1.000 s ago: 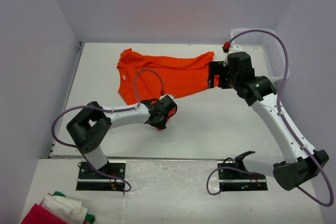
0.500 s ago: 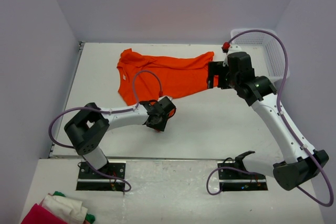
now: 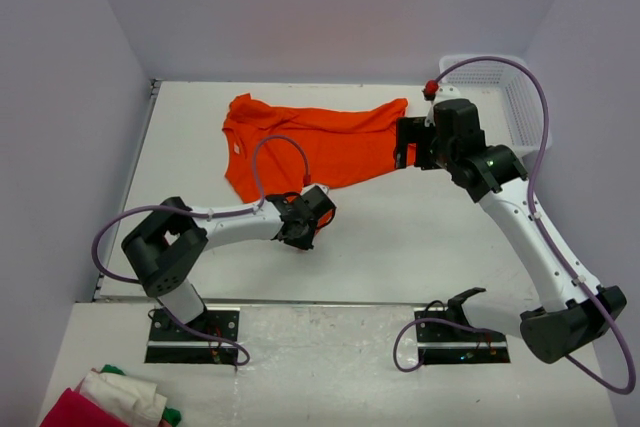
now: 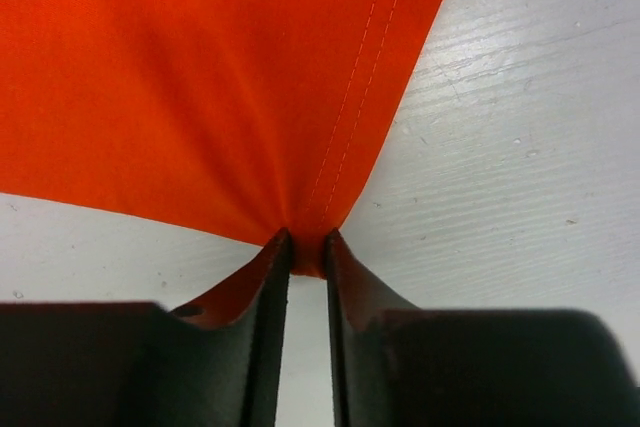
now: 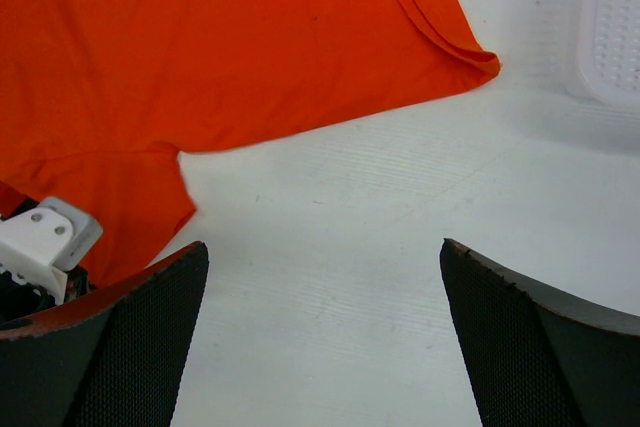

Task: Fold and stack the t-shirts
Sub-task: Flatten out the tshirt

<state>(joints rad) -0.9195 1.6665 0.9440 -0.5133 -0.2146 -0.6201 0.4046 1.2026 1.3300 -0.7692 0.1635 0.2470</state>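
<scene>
Orange t-shirt (image 3: 310, 142), plain, spread out, double-stitched hem.

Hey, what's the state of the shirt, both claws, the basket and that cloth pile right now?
orange t-shirt, spread out, slightly rumpled
left claw, shut on the orange t-shirt's corner
right claw, open, holding nothing
white basket, upright
cloth pile, crumpled heap

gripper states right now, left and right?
left gripper: closed, pinching a hemmed corner of the orange t-shirt.
right gripper: open, holding nothing.
</scene>
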